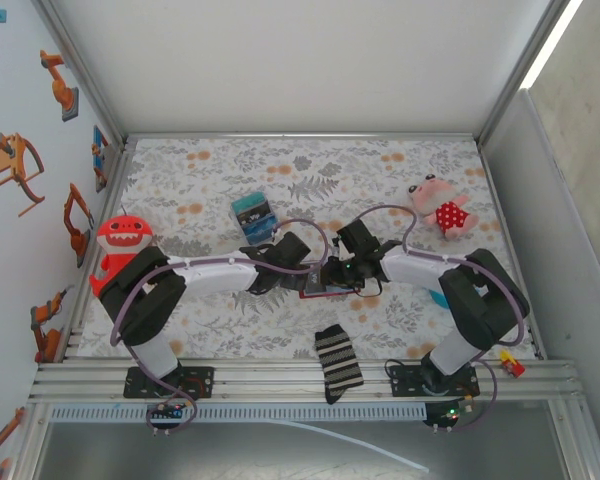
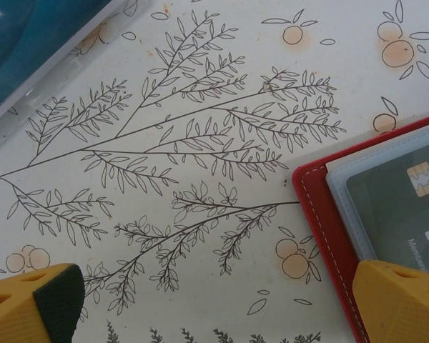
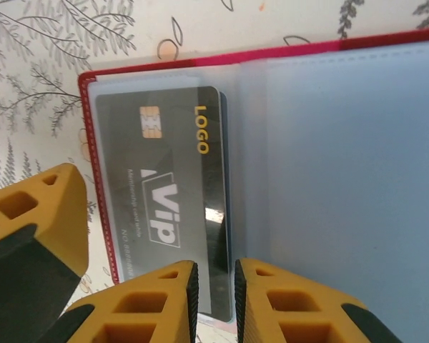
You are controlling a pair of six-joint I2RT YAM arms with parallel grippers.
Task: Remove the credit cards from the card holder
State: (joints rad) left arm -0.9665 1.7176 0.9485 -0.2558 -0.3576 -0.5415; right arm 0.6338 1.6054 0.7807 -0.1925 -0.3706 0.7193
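Card holder (image 3: 343, 179) lies open and flat on the floral cloth (image 2: 200, 143), red rim up, pale clear sleeves showing. A dark card (image 3: 164, 186) with a gold chip, "LOGO" and "VIP" sits inside the end sleeve, directly ahead of the right jaws, with a blue edge peeking out along its side.

Right gripper (image 3: 214, 286) is over the near end of that card. Its jaws are close together with only a thin slit, and the card's long edge runs into that slit. Can't tell if they pinch the card or only sit above it.

Left gripper (image 2: 214, 286) has its jaws spread wide apart with nothing between them but cloth. One of its fingers (image 2: 400, 304) is over the holder's red edge at the card end, and the other is well off on bare cloth.

Teal box (image 2: 28, 43) lies ahead of the left jaws, apart from the holder. From the top view, a striped sock (image 1: 338, 362) is behind both grippers near the bases. A red plush toy (image 1: 123, 240) is far out on the left arm's side, and a pink plush toy (image 1: 440, 208) is beyond the right arm.
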